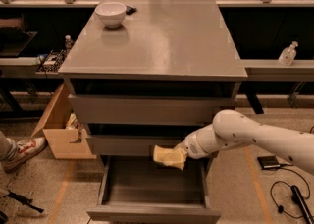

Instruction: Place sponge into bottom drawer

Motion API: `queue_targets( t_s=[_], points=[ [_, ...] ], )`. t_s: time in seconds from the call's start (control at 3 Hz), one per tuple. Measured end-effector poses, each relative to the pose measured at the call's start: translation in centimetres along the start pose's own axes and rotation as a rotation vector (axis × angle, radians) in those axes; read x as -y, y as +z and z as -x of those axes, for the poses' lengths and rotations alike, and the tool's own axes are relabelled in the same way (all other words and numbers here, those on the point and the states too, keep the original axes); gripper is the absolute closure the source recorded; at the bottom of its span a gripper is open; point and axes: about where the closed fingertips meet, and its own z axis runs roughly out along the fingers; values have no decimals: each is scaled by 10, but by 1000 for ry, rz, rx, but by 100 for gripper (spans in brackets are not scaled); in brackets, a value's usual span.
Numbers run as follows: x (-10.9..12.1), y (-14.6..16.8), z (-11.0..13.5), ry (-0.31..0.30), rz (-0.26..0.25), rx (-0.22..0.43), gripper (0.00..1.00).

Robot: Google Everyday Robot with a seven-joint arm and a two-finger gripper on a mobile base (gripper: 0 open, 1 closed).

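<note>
The pale-yellow sponge (168, 155) is held in my gripper (179, 155), which is shut on it at the end of my white arm reaching in from the right. The sponge hangs just above the back part of the open bottom drawer (154, 212), in front of the middle drawer's front. The bottom drawer is pulled out and its grey tray looks empty. My fingers are mostly hidden behind the sponge.
A white bowl (111, 13) stands at the back left of the grey cabinet top (162, 41). An open cardboard box (61, 129) sits on the floor to the left, beside a person's shoe (22, 152). Cables (289, 193) lie on the floor at right.
</note>
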Motion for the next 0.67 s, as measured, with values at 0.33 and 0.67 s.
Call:
queue_targets(
  t_s=[0.33, 0.67],
  points=[
    [10, 35, -10, -17, 38, 23, 100],
    [17, 79, -23, -37, 66, 33, 100]
  ],
)
